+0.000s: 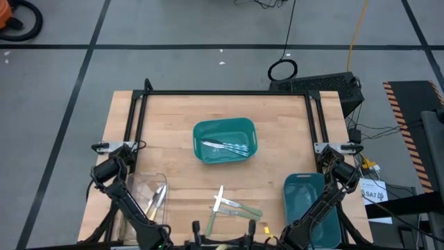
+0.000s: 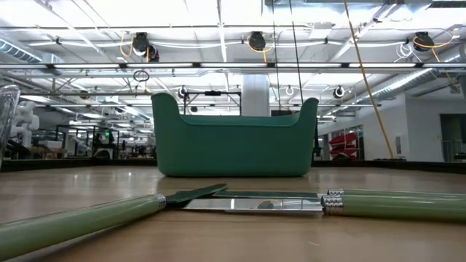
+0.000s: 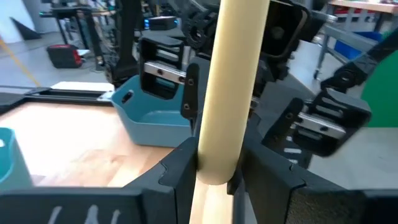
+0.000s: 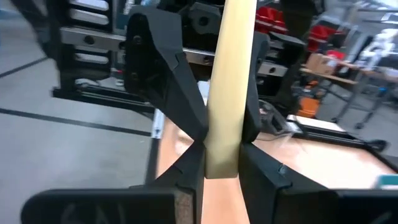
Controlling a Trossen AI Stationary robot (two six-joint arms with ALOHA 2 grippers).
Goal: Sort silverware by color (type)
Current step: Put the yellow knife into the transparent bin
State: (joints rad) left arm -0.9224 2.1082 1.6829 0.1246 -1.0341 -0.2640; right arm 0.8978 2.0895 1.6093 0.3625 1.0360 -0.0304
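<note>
A silverware piece with a pale yellow handle [image 3: 230, 93] [image 4: 231, 74] stands about upright between both grippers at the table's near edge. My left gripper [image 3: 214, 177] is still part open around it and my right gripper [image 4: 221, 165] is shut on it from the opposite side. Its head is out of view. More silverware lies in the teal bin [image 1: 198, 135] at mid table and in the clear container [image 1: 142, 187] at the near left. Green-handled pieces [image 1: 232, 205] [image 2: 393, 205] lie flat on the table near the front. My left gripper has the yellow handle near its lower end [image 3: 214, 149] between its two part-open fingers, coming about level from the table's left. The handle rises upright above the fingers. My right gripper pinches the same handle near its lower end [image 4: 222, 143] between its two fingers, about level from the table's right, just opposite the left gripper's fingers [image 4: 168, 87].
A blue bin [image 1: 305, 201] stands at the near right beside the right arm. A black frame [image 1: 229, 92] runs along the table's far edge and both sides. Bare wood lies between the teal bin and the loose pieces.
</note>
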